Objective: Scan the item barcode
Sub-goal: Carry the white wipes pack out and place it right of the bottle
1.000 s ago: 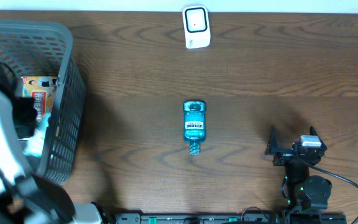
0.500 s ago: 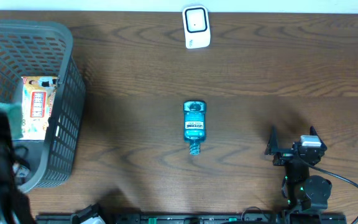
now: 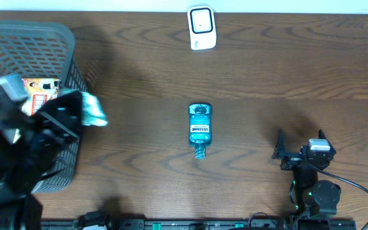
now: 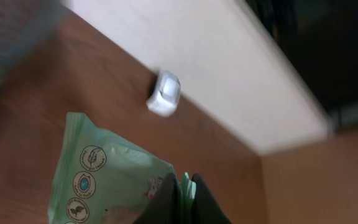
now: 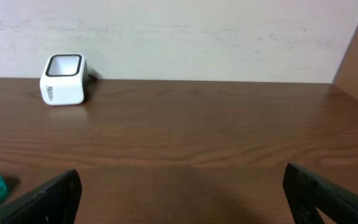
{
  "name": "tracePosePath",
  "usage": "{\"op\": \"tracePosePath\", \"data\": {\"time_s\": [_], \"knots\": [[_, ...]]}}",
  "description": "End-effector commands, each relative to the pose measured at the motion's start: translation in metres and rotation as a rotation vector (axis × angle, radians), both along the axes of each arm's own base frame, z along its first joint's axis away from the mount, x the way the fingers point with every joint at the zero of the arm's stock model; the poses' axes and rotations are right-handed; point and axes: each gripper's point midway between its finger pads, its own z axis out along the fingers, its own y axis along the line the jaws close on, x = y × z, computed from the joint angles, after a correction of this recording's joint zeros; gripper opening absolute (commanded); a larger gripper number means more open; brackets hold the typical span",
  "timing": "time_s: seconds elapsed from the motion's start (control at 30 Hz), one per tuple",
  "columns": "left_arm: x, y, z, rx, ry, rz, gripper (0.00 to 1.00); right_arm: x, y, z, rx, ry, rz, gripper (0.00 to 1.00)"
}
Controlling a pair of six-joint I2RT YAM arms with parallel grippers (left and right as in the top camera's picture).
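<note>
**Left arm holding green pouch at basket rim; right arm sitting open**

We're looking at a dark wood-grain table (image 3: 267,76) running up to a plain off-white wall (image 5: 197,37). A tan panel is closing off the right side in the right wrist view.

A grey mesh basket (image 3: 62,38) is sitting at the table's left, cut off by the frame edge, with a printed carton (image 3: 40,92) lying inside. The white scanner (image 3: 202,27) is standing at the far edge, centre. A teal bottle (image 3: 200,128) is lying flat mid-table, cap toward the near edge, well apart from the scanner.

The left gripper (image 4: 182,186) is pinching a pale green pouch (image 4: 104,180) by its edge, over the basket's right rim. Overhead is smearing that arm into a dark blur, so only the left wrist view is showing the fingers closed on the pouch. Round icons are running down the pouch; the text is unreadable and we can't tell where the barcode is.

The right gripper (image 3: 301,142) is sitting near the near-right edge, jaws spread wide, holding nothing. Its wrist view is cropping the bottle to a teal sliver.
</note>
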Motion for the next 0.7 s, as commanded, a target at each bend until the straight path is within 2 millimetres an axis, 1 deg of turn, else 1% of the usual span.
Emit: {"op": "tracePosePath", "data": {"time_s": [0.0,0.07,0.2,0.33,0.4,0.5,0.57,0.67], "knots": [[-0.001,-0.044,-0.007,0.117,-0.051,-0.276,0.07,0.0,-0.001,-0.002,-0.008,0.006,-0.008,0.99],[0.0,-0.064,-0.012,0.144,-0.062,-0.374,0.07,0.0,-0.001,-0.002,-0.008,0.006,-0.008,0.99],[0.004,-0.115,-0.027,0.199,-0.092,-0.602,0.07,0.0,-0.001,-0.002,-0.008,0.007,-0.008,0.99],[0.013,-0.167,-0.051,0.268,-0.123,-0.798,0.07,0.0,-0.001,-0.002,-0.008,0.006,-0.008,0.99],[0.02,-0.194,-0.072,0.308,-0.11,-0.88,0.07,0.0,-0.001,-0.002,-0.008,0.006,-0.008,0.99],[0.036,-0.226,-0.108,0.39,-0.076,-0.939,0.07,0.0,-0.001,-0.002,-0.008,0.006,-0.008,0.99],[0.047,-0.248,-0.138,0.466,-0.063,-0.994,0.08,0.0,-0.001,-0.002,-0.008,0.006,-0.008,0.99],[0.052,-0.275,-0.182,0.557,-0.057,-1.111,0.07,0.0,-0.001,-0.002,-0.008,0.006,-0.008,0.99]]}}
